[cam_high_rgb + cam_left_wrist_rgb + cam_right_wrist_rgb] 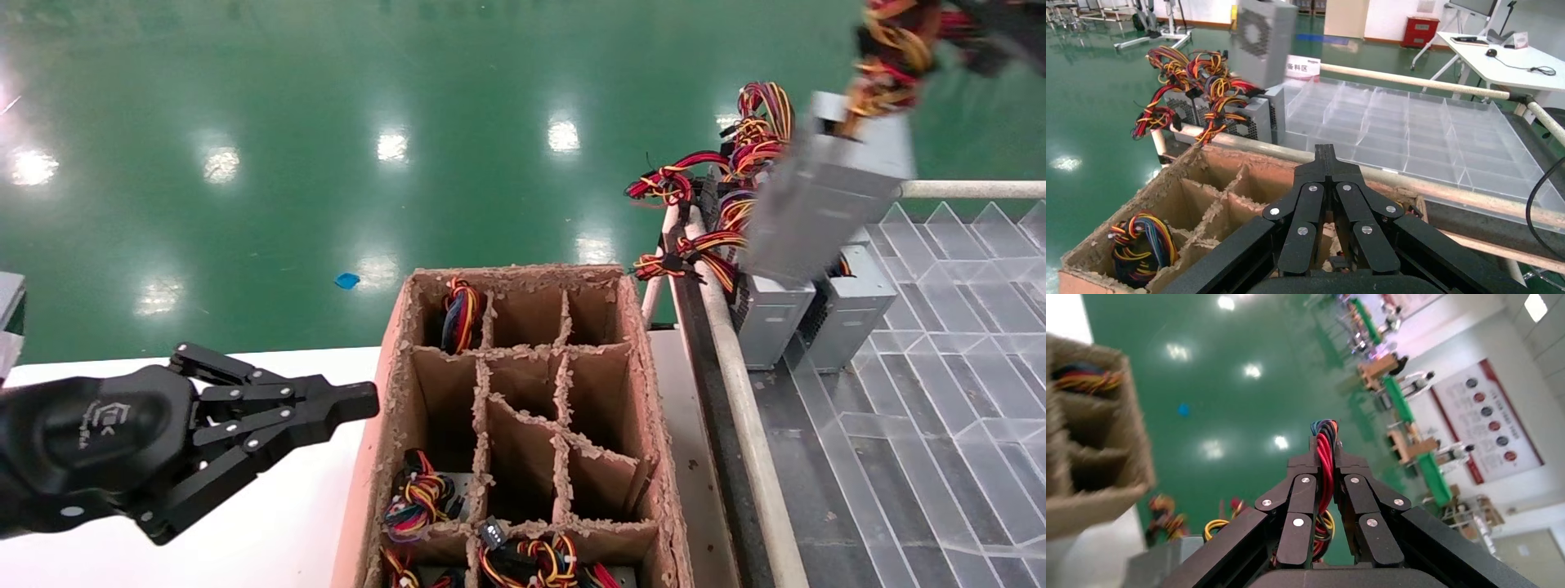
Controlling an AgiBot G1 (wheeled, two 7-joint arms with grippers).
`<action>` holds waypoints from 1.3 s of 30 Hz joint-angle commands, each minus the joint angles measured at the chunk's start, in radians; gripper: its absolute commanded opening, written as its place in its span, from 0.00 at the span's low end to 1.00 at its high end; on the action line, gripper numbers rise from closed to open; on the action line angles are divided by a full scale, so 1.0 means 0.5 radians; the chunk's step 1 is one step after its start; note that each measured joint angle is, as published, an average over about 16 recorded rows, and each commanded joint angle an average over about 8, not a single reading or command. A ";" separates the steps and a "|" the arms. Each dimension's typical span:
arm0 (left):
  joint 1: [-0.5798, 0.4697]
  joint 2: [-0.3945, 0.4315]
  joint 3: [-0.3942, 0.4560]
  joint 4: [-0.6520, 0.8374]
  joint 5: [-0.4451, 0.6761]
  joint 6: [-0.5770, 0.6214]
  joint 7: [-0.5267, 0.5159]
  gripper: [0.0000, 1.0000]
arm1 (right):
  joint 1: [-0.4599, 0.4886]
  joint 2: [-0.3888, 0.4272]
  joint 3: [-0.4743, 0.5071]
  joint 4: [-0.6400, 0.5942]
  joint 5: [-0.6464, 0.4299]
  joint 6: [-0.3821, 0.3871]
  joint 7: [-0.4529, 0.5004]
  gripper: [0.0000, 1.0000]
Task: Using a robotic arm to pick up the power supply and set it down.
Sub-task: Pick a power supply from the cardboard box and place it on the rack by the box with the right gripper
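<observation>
- Grey sheet-metal power supply box (825,200) hangs tilted in mid-air, above its twins standing by the clear divided tray (940,327).
- My right gripper (1325,454) is clenched on its red-yellow wire bundle (895,49) only.
- Heavy, rigid box on limp wires: I expect swinging.
- My left gripper (359,402), pinched empty, waits beside the brown cardboard divider carton (392,359).

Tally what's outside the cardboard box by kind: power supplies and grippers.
Lifted power supply, hung by its wires from the right gripper: 1
Standing power supplies on the clear tray: 4
Grippers, counting the left gripper: 2
Total: 7
</observation>
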 commanded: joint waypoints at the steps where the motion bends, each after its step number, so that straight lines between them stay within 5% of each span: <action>1: 0.000 0.000 0.000 0.000 0.000 0.000 0.000 0.00 | 0.014 0.092 0.023 0.000 0.039 -0.078 0.008 0.00; 8: 0.000 0.000 0.000 0.000 0.000 0.000 0.000 0.00 | -0.043 0.385 0.051 -0.008 0.208 -0.361 0.059 0.00; 15: 0.000 0.000 0.000 0.000 0.000 0.000 0.000 0.00 | -0.177 0.589 0.018 -0.013 0.257 -0.414 0.111 0.00; 28: 0.000 0.000 0.000 0.000 0.000 0.000 0.000 0.00 | -0.508 0.779 -0.158 -0.034 0.156 -0.124 0.163 0.00; 39: 0.000 0.000 0.000 0.000 0.000 0.000 0.000 0.00 | -0.636 0.889 -0.221 -0.017 0.336 0.089 0.058 0.00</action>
